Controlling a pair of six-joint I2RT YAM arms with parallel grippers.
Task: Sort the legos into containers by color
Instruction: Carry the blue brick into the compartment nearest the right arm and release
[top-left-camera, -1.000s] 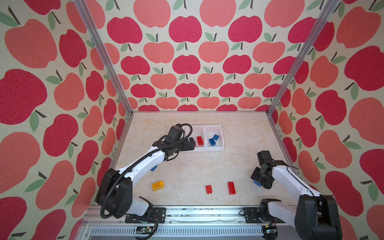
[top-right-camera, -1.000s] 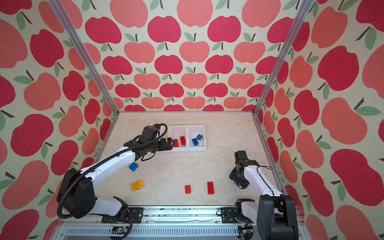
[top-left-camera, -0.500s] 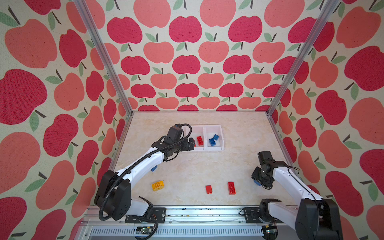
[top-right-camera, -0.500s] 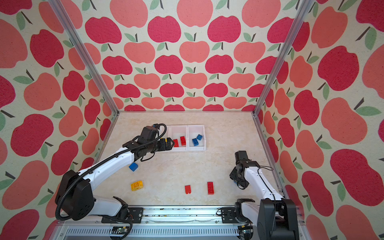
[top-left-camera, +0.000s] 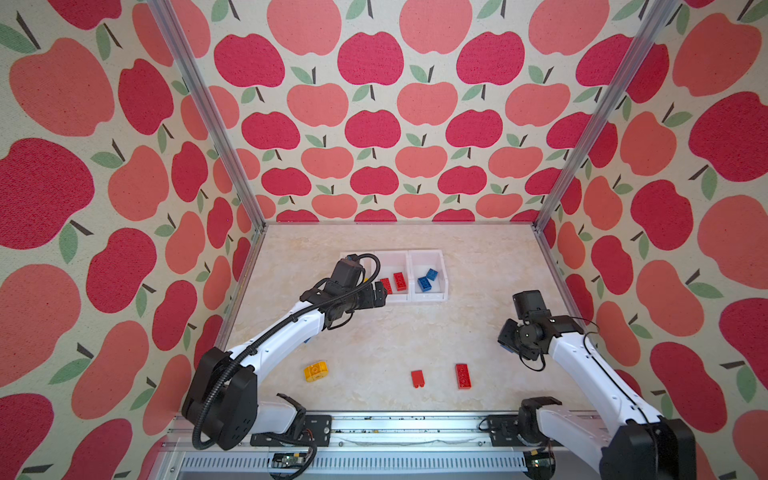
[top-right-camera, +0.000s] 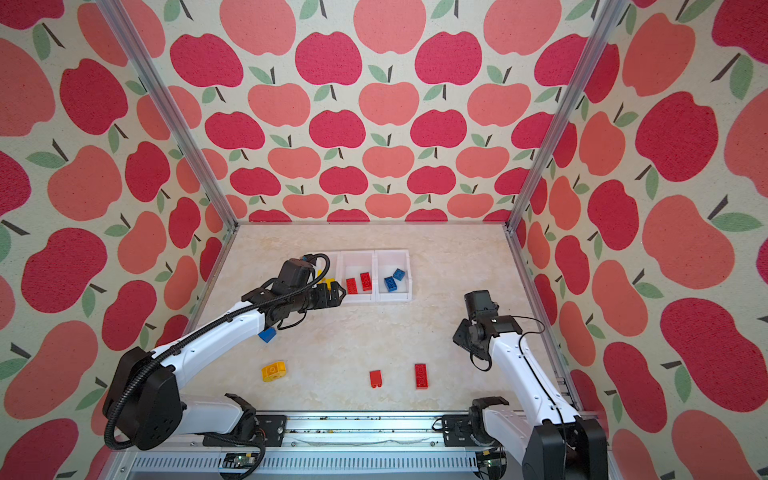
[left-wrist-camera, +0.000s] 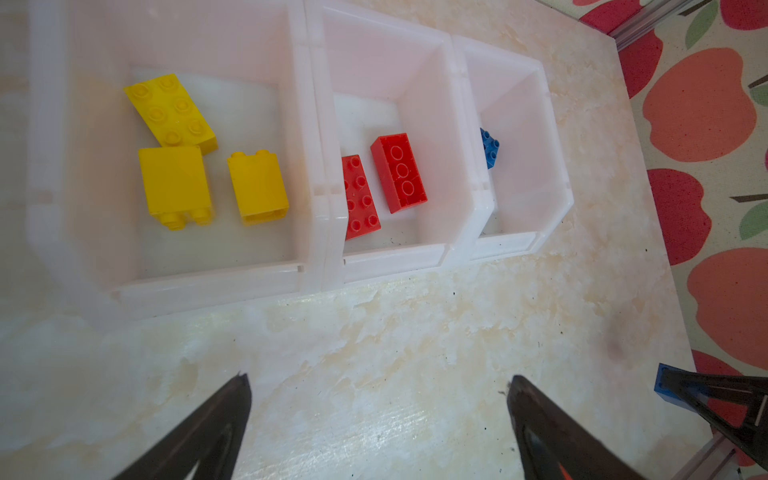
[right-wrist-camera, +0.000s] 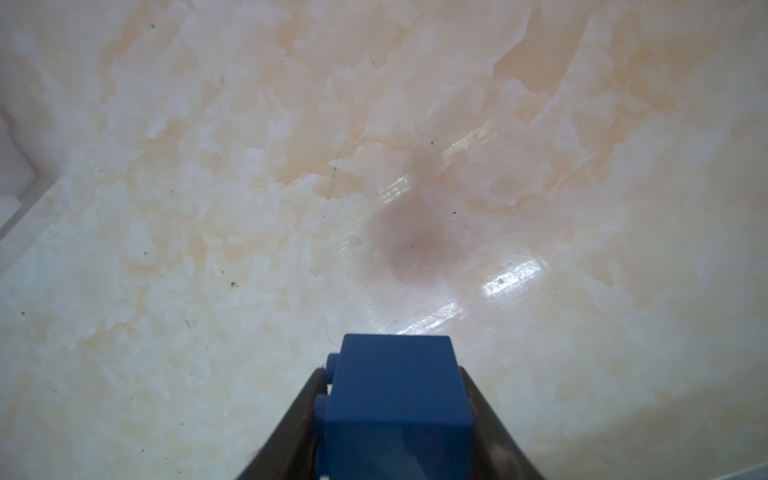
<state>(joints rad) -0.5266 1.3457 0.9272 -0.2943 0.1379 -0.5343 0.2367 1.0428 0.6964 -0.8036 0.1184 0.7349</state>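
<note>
Legos are partly sorted. One blue brick (right-wrist-camera: 395, 411) is clamped between the fingers of the right gripper (right-wrist-camera: 390, 374), whose jaws are narrowed onto its two side faces, over the marbled tabletop (right-wrist-camera: 249, 208). The left gripper (left-wrist-camera: 378, 380) is spread wide and holds nothing. Just ahead of its fingertips stand three joined white bins (left-wrist-camera: 208, 286). The end bin on the left arm's side contains three yellow bricks (left-wrist-camera: 174, 187), the middle bin two red bricks (left-wrist-camera: 399, 172), and the end bin toward the right gripper two blue bricks (top-left-camera: 424, 284). Behind both grippers, toward the arm bases, lie a yellow rounded piece (top-left-camera: 316, 371), a square red brick (top-left-camera: 417, 378) and an oblong red brick (top-left-camera: 463, 376). A loose blue brick (top-right-camera: 267, 334) lies beneath the left forearm.
</note>
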